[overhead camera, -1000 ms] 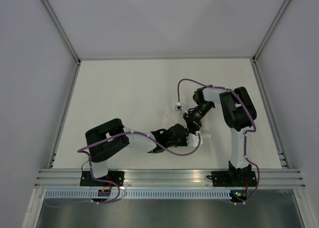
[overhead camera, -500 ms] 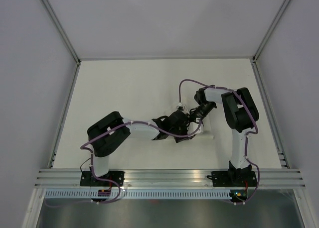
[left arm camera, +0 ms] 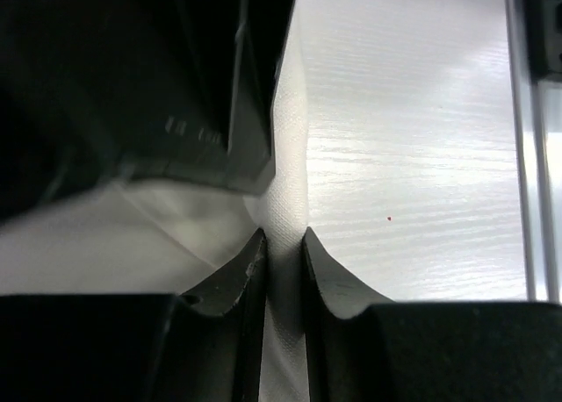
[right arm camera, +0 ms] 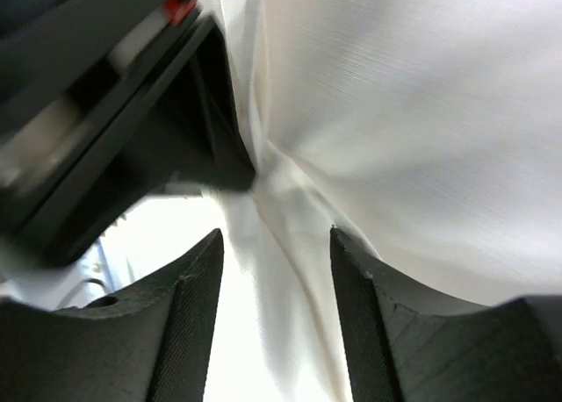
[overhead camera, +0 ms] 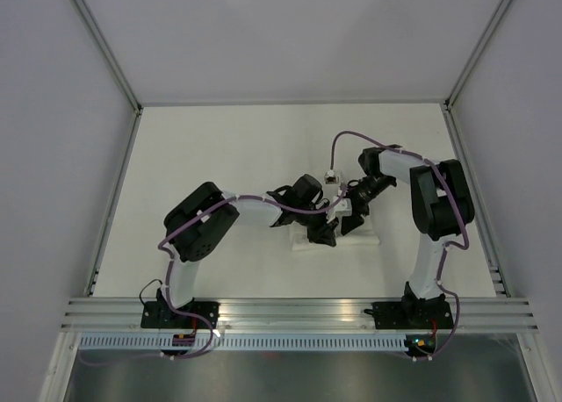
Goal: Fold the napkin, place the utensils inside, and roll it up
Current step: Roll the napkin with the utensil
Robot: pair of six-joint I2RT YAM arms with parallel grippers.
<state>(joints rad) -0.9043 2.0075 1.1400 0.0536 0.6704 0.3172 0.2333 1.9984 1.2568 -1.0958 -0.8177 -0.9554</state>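
The left gripper (left arm camera: 283, 244) is almost closed, its two dark fingers (left arm camera: 250, 275) pinching a raised fold of the napkin (left arm camera: 288, 156) between them. That white cloth lies bunched into a short strip on the table (overhead camera: 219, 147), between the two arms and toward the near edge, with both grippers down over it. The right gripper (right arm camera: 277, 244) stands well open, astride a ridge of the cloth and clamping nothing; whether it brushes the fabric I cannot tell.

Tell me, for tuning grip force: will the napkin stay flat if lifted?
Probably floppy: the napkin buckles into a thin ridge where the left gripper pinches it. Likely light and slack, since soft folds crease near the open right gripper.
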